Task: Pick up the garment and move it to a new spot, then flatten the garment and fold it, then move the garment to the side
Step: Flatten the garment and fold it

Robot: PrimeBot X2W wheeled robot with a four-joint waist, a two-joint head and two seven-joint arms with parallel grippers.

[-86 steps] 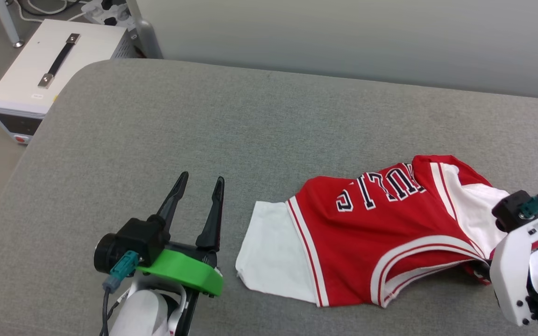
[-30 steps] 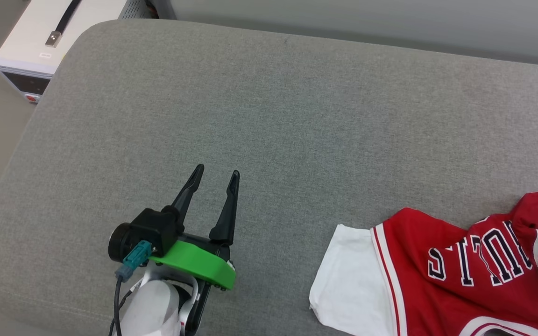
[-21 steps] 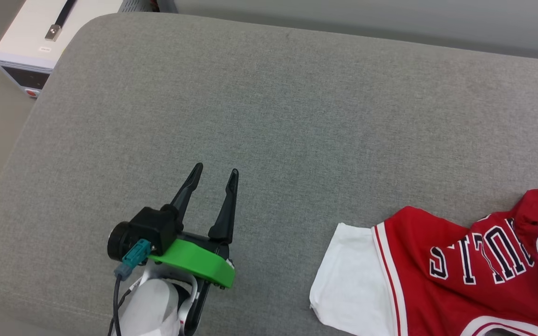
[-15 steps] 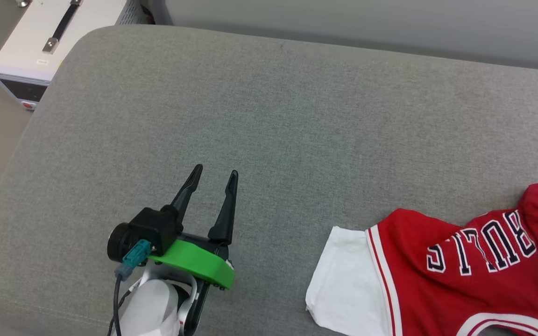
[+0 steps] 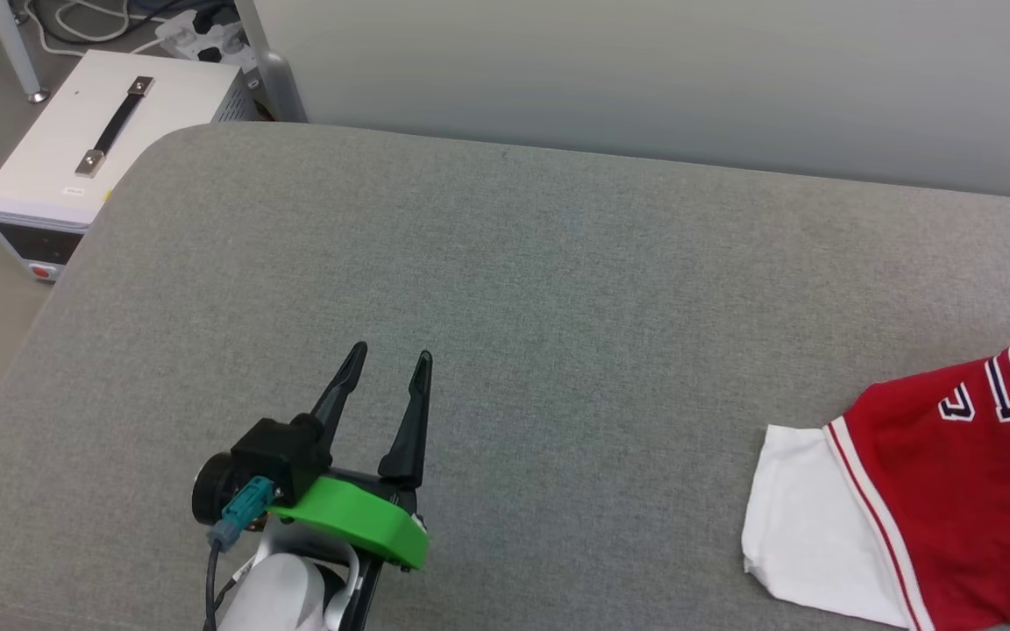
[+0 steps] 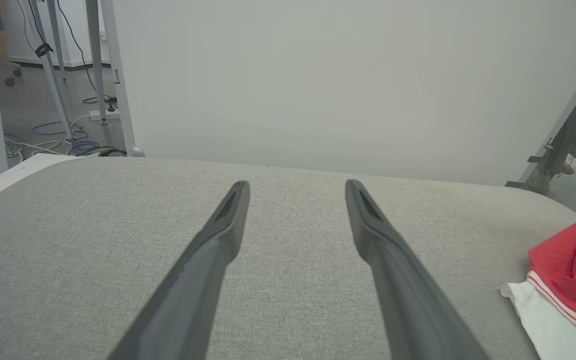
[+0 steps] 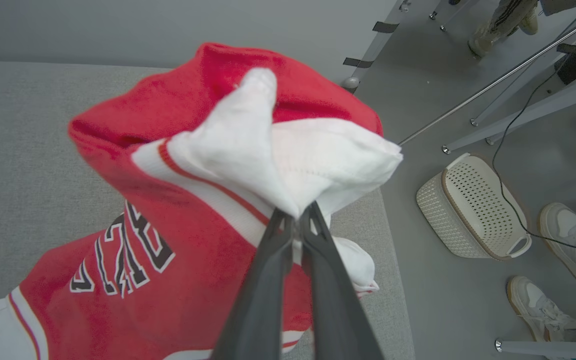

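Note:
The garment, a red jersey with white sleeves and black lettering, lies at the right edge of the grey cushion, partly cut off by the frame. In the right wrist view my right gripper is shut on a bunched white sleeve of the garment, lifting that part above the cushion. My left gripper hovers open over the cushion's front left, well apart from the garment. In the left wrist view its fingers are spread with nothing between them, and the garment shows at the right.
A white box with a black handle stands on the floor left of the cushion. A pale wall runs behind. Right of the cushion are a perforated basket, metal legs, cables and a person's shoes.
My right gripper has shut on the garment's sleeve and raised it. The garment now sits further right in view. The left gripper stays open.

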